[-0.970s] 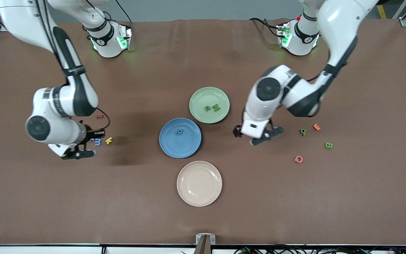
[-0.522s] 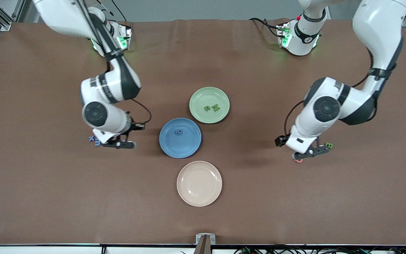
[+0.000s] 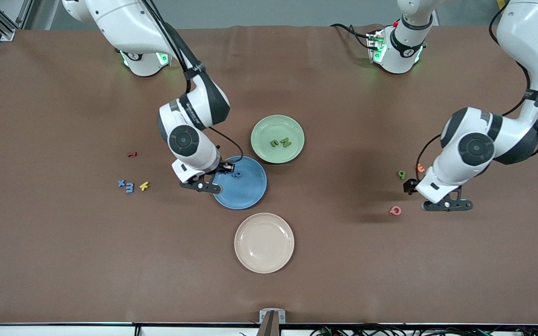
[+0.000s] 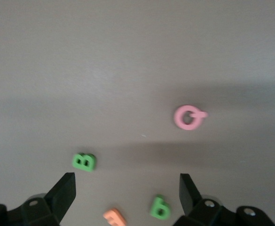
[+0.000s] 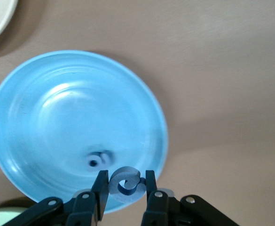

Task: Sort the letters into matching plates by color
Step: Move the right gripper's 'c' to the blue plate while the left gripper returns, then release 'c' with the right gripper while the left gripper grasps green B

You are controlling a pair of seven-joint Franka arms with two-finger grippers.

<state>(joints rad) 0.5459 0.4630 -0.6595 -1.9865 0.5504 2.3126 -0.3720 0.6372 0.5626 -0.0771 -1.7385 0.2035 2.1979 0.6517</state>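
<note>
Nearest the front camera sits the cream plate (image 3: 264, 242), in the middle of the table, with nothing on it.

A bit farther up is the blue plate (image 3: 245, 191). The right gripper (image 3: 213, 179) hangs over the rim of that plate at the side toward the right arm's end of the table. The front view hides what is between its fingers. The right wrist view shows it well: the two fingers are squeezed on a small blue letter (image 5: 126, 182), with the blue plate (image 5: 43, 127) below. Another little blue letter (image 5: 95, 162) lies on the plate.

Toward the right arm's edge of the table lie a blue x (image 3: 121, 183), a blue letter like an m (image 3: 130, 187), a yellow k (image 3: 144, 185) and a small red letter (image 3: 131, 153).

Toward the left arm's edge, the left gripper (image 3: 447, 204) hangs over the bare table beside a pink letter (image 3: 395, 210). A green letter like a 9 (image 3: 401, 174) and an orange letter (image 3: 420, 167) lie a little farther up. The left wrist view shows the fingers spread wide apart, holding nothing. It also shows a green B (image 4: 84, 161), which the arm hides in the front view.

Farthest of the plates is the pale green plate (image 3: 269, 123), beside the blue one. Two green letters lie on it, a small curved one (image 3: 274, 143) and an N (image 3: 286, 142).
</note>
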